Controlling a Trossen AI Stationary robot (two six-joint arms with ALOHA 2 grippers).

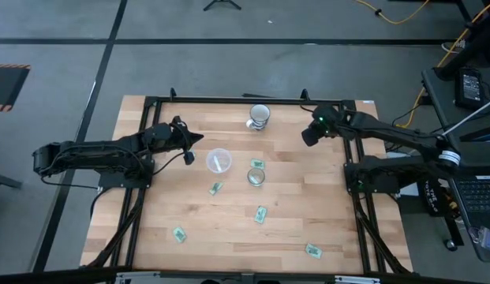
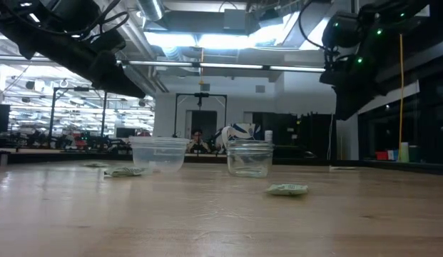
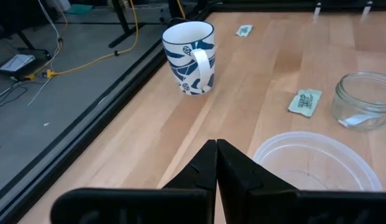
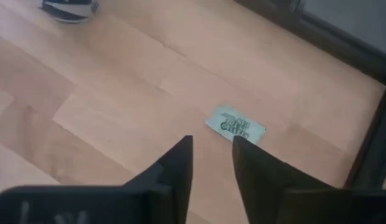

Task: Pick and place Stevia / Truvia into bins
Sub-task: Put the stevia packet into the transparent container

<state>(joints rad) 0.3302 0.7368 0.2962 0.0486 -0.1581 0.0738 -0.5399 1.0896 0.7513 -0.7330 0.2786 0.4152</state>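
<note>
Right gripper (image 4: 211,163) hangs over a packet (image 4: 235,127), jaws narrowly apart — open wider, drop straight down. Left gripper (image 3: 215,163), closed and empty, waits by the wide cup (image 3: 314,162).

Overhead view straight down, low view level across table (image 2: 207,228), wrist views close, angled down

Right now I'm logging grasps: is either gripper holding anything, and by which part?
Nothing is held. The left gripper is shut on nothing above the wide plastic cup; the right gripper is open above a green packet.
</note>
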